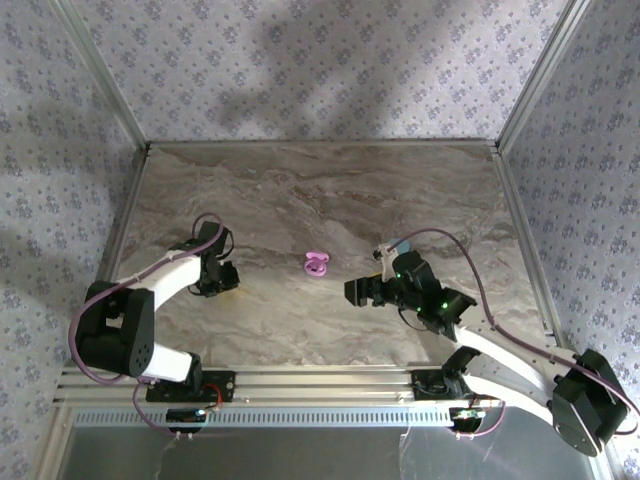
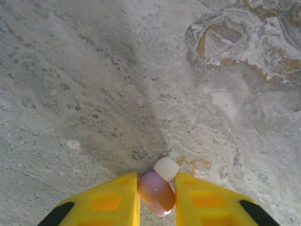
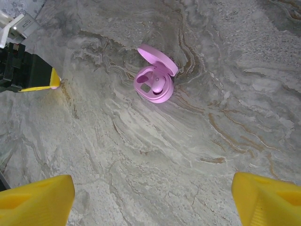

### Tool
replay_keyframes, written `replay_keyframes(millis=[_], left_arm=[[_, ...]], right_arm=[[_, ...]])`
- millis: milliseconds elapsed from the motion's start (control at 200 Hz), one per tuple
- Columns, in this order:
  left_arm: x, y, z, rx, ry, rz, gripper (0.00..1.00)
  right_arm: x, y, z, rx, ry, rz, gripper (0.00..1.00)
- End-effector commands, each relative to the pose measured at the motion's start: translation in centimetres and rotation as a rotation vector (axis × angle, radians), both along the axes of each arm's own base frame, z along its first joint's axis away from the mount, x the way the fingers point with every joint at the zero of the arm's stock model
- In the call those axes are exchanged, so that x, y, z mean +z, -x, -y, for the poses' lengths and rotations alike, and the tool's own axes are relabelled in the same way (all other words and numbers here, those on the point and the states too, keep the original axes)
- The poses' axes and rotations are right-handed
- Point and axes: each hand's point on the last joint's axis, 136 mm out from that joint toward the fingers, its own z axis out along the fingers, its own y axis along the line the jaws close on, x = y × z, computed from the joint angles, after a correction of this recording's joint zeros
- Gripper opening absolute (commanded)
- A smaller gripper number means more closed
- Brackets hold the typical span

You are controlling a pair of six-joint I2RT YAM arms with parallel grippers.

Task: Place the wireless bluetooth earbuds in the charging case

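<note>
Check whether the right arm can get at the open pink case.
Probably yes. The right gripper is open and faces the pink case across bare table, nothing between; the left gripper, closed on a pink earbud, sits aside.

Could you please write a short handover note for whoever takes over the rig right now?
The left gripper is shut on a pink earbud low at the table, left of the pink charging case.
The right gripper is open and empty, hovering near that case.
Its lid is open; one well looks filled, the other empty, though that is hard to tell.
Done: bud gripped.
Left: carry it over and seat it in the free well.
</note>
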Motion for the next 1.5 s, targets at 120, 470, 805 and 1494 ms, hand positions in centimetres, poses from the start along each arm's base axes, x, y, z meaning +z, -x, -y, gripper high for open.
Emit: replay_keyframes(millis=[120, 470, 805, 1494], left_arm=[[0.5, -0.3, 0.5, -0.034, -0.022, 0.001, 0.21], [3.0, 1.4, 6.1, -0.266, -0.048, 0.069, 0.21], [4.9, 3.8, 18.0, -0.683, 0.003, 0.194, 0.2], [1.2, 5.7, 27.6, -1.071, 0.036, 0.141, 0.23]], right_arm=[[-0.5, 0.2, 1.0, -0.03, 0.009, -0.009, 0.88], [-0.4, -0.2, 2.0, -0.065, 0.016, -0.011, 0.89], [-2.0, -2.1, 6.1, -0.248, 0.028, -0.109, 0.88], [-3.3, -2.0, 8.0, -0.304, -0.003, -0.197, 0.88]])
